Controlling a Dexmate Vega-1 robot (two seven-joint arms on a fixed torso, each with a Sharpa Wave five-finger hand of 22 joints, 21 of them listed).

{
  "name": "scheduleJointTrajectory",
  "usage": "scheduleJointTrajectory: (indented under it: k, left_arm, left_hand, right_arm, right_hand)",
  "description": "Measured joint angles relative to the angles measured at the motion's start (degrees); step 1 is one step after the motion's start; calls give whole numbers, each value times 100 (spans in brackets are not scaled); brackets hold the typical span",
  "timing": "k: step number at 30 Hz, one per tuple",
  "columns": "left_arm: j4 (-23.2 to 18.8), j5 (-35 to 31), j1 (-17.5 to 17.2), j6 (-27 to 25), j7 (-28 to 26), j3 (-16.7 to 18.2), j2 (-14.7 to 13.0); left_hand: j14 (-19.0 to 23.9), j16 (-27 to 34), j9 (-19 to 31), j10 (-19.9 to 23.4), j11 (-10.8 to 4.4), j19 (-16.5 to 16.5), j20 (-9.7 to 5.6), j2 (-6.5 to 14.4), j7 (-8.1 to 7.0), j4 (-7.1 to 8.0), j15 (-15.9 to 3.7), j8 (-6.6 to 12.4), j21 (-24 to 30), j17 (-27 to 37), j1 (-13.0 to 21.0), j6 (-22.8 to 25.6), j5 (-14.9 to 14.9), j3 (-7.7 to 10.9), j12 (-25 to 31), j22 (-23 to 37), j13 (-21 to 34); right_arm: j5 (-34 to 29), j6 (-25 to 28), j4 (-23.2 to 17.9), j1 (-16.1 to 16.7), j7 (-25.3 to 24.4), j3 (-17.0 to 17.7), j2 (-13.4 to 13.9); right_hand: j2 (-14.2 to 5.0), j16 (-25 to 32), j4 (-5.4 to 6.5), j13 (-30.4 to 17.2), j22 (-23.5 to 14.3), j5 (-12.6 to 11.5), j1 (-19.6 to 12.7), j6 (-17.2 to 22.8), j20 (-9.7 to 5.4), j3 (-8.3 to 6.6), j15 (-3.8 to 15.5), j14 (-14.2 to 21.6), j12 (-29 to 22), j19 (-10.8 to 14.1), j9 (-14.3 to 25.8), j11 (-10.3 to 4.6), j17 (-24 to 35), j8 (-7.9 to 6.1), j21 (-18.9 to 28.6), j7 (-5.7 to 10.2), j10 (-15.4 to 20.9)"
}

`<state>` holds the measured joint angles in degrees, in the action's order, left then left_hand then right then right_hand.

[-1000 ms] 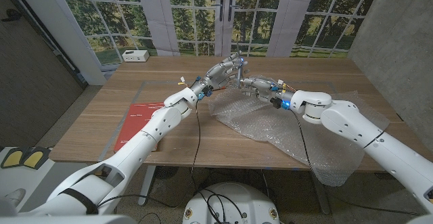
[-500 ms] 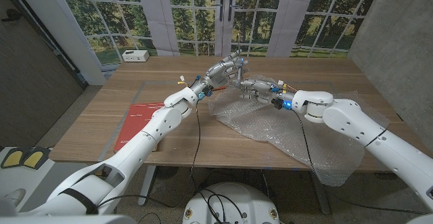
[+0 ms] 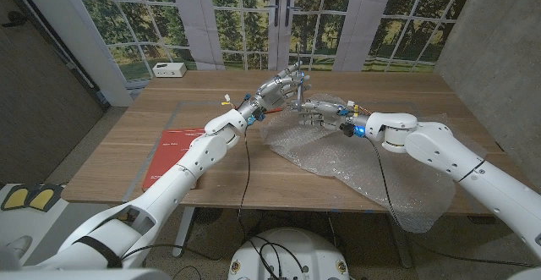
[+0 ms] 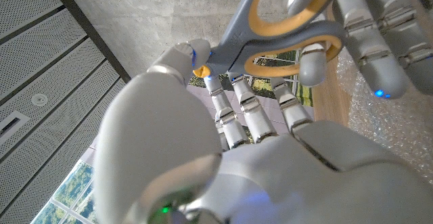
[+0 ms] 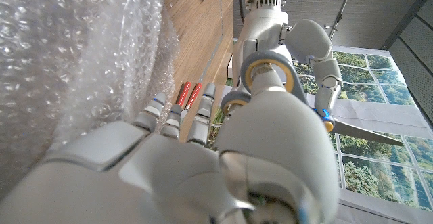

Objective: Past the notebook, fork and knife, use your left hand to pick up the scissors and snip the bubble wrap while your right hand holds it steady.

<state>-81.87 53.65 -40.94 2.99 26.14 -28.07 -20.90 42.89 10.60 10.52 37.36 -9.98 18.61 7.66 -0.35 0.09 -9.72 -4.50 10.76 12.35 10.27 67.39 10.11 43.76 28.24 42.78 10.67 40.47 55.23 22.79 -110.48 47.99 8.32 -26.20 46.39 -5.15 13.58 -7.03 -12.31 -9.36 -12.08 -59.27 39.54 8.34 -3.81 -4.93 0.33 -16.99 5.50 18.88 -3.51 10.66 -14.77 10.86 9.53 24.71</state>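
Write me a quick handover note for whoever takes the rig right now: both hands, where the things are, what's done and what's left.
Left hand: holds the scissors near the pivot, raised over the far edge of the bubble wrap.
Right hand: raised at the scissors' handles, close beside the left hand; it isn't gripping the wrap.
Bubble wrap: spread over the table's right half, hanging off the near edge.
Red notebook: on the table's left side.
Done: scissors picked up.
Left: no cut visible yet; steady the wrap and snip.
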Motion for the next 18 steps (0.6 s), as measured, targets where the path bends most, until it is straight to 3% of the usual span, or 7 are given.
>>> scheduleJointTrajectory:
  k: [5, 9, 14, 18]
  left_arm:
    - [13, -1, -1, 36, 39, 1, 0]
    - [37, 0, -3, 55, 70, 6, 3]
    - [48, 8, -16, 89, 95, 25, 4]
    - [48, 14, -30, 117, 106, 41, -1]
  left_hand:
    - [0, 0, 0, 0, 0, 0, 0, 14, 0, 0, 0, 0, 0, 0, 58, 0, -10, 0, 1, 0, 2]
    - [0, 0, 0, 0, 0, 0, 0, 15, 0, -1, 0, 0, 0, -1, 57, 0, -15, -1, 1, 0, 33]
    - [-22, 0, 0, 0, 0, 0, 1, 16, 0, -1, 22, 0, 0, -1, 56, 0, -15, -1, 1, 0, 28]
    - [-22, 0, 0, 0, -1, 0, 1, 16, 0, -9, 22, 0, 0, -1, 56, 0, -19, -8, 1, 0, 5]
  right_arm:
    - [-15, 32, -33, -9, -28, -2, 23]
    - [-28, 61, -63, -9, -68, -3, 39]
    - [-28, 94, -116, -10, -105, 11, 68]
    - [-23, 121, -158, -10, -114, 26, 93]
  right_hand:
    - [0, 27, -22, -109, 0, 11, 0, 41, -68, 23, 92, 274, -121, 181, 135, -214, 0, -50, 0, -22, 297]
    - [0, 44, 1, -240, -10, 11, 0, -20, -119, 48, 270, 452, -227, 377, 247, -388, 5, -73, 39, -31, 530]
    - [0, 119, 1, -428, -13, 46, 0, -40, -97, 48, 391, 696, -360, 645, 369, -418, 24, -135, 71, -30, 764]
    - [-39, 133, 27, -539, -13, 46, 39, -69, -12, 74, 332, 778, -433, 787, 445, -401, 43, -156, 88, -60, 802]
